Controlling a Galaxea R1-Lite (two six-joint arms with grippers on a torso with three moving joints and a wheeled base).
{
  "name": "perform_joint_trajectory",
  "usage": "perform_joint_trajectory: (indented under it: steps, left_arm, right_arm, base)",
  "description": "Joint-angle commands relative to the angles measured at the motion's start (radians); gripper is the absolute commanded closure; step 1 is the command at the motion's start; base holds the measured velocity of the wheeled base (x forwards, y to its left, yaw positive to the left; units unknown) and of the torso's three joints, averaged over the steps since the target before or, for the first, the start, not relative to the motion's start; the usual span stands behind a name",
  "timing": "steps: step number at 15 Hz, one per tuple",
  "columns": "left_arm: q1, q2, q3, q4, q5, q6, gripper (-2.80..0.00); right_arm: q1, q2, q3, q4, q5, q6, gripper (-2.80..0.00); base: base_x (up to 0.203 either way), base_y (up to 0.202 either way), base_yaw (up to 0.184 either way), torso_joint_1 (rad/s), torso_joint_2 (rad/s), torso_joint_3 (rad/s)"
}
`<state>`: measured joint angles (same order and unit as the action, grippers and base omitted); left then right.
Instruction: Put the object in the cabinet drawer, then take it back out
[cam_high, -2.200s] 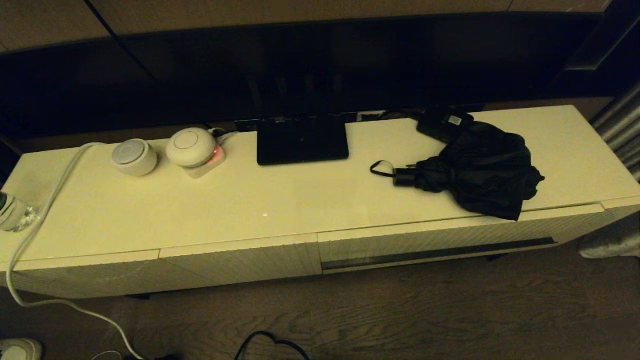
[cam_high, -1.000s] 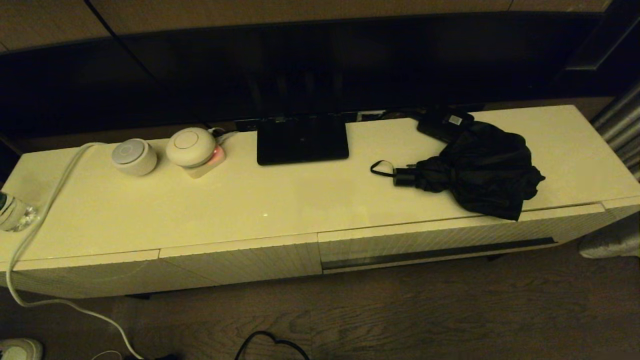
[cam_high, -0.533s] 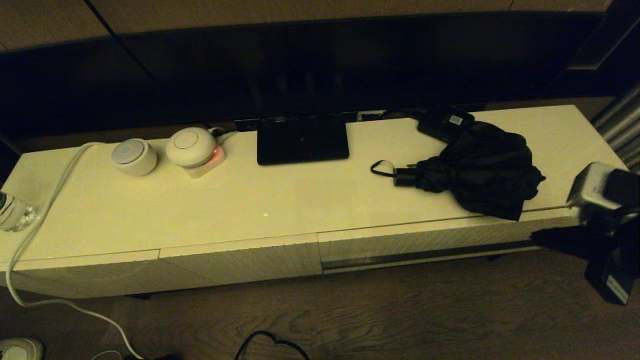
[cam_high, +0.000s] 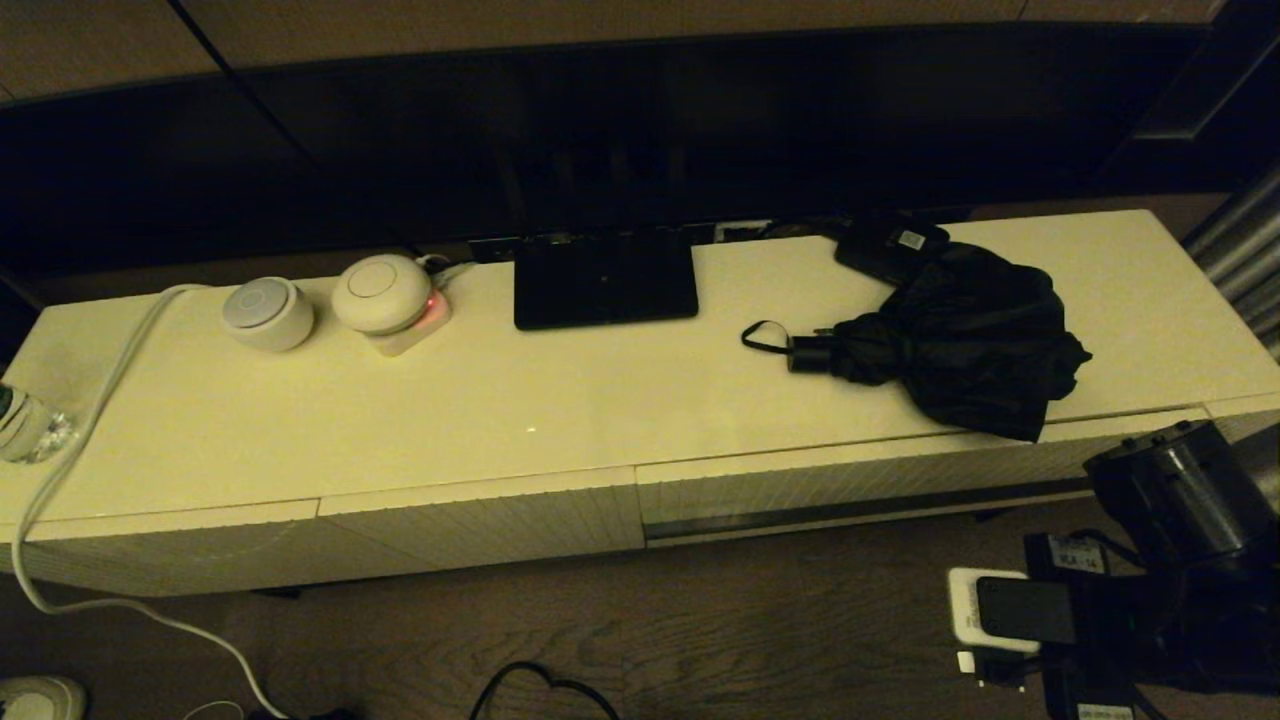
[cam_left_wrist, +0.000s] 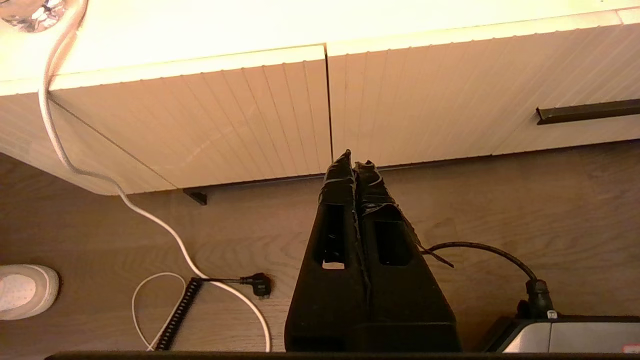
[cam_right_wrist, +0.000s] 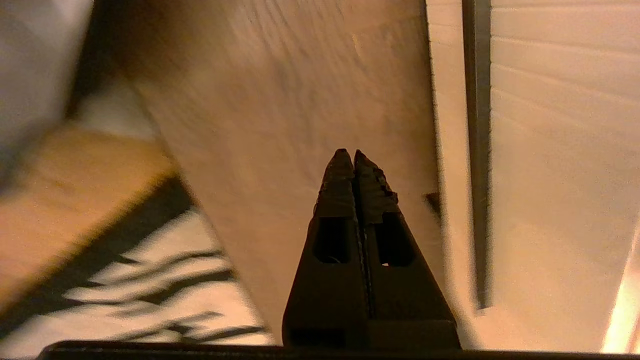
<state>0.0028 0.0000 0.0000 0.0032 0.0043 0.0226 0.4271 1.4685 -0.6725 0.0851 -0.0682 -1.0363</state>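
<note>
The umbrella (cam_high: 960, 335) lies near the cabinet's (cam_high: 400, 420) front right edge, above the closed drawer (cam_high: 860, 480) (handle slot dark). My right gripper (cam_right_wrist: 348, 152) and left gripper (cam_left_wrist: 354, 156) are both pressed together, empty.

We see two round white devices on cabinet top (cam_high: 560, 400): grey-topped one (cam_high: 267, 313) beside domed one (cam_high: 382, 293). Flat black stand (cam_high: 604, 280) near centre back. Small black box (cam_high: 888, 246) with white label behind. White cable (cam_high: 75, 470) trailing over left end to wood floor (cam_high: 800, 620).
</note>
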Motion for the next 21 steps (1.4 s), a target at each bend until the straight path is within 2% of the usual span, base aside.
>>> perform_joint_trajectory:
  steps: [1,4,8,10,11,16,18,21]
  left_arm:
    - [0.0,0.0,0.003,0.0,0.0,0.0,0.0]
    - [0.0,0.0,0.003,0.0,0.0,0.0,0.0]
    - [0.0,0.0,0.003,0.0,0.0,0.0,0.0]
    - [0.0,0.0,0.003,0.0,0.0,0.0,0.0]
    - [0.0,0.0,0.003,0.0,0.0,0.0,0.0]
    - [0.0,0.0,0.003,0.0,0.0,0.0,0.0]
    - [0.0,0.0,0.003,0.0,0.0,0.0,0.0]
    - [0.0,0.0,0.003,0.0,0.0,0.0,0.0]
  right_arm:
    - [-0.019,0.097,0.049,-0.119,-0.02,-0.083,0.0]
    - [-0.023,0.183,0.076,-0.253,-0.061,-0.147,0.0]
    - [-0.039,0.289,0.17,-0.508,-0.085,-0.22,0.0]
    - [-0.06,0.306,0.204,-0.616,-0.077,-0.313,0.0]
    - [-0.066,0.304,0.209,-0.622,-0.069,-0.359,-2.8]
    - [-0.09,0.315,0.215,-0.619,0.036,-0.474,-2.8]
    - [-0.124,0.332,0.219,-0.614,0.073,-0.535,-2.8]
    - [-0.149,0.376,0.21,-0.616,0.075,-0.538,-2.8]
  base:
    - [0.0,0.0,0.0,0.0,0.0,0.0]
    - [0.0,0.0,0.0,0.0,0.0,0.0]
    - [0.0,0.0,0.0,0.0,0.0,0.0]
    - [0.0,0.0,0.0,0.0,0.0,0.0]
    - [0.0,0.0,0.0,0.0,0.0,0.0]
    - [0.0,0.0,0.0,0.0,0.0,0.0]
    - [0.0,0.0,0.0,0.0,0.0,0.0]
    - [0.0,0.0,0.0,0.0,0.0,0.0]
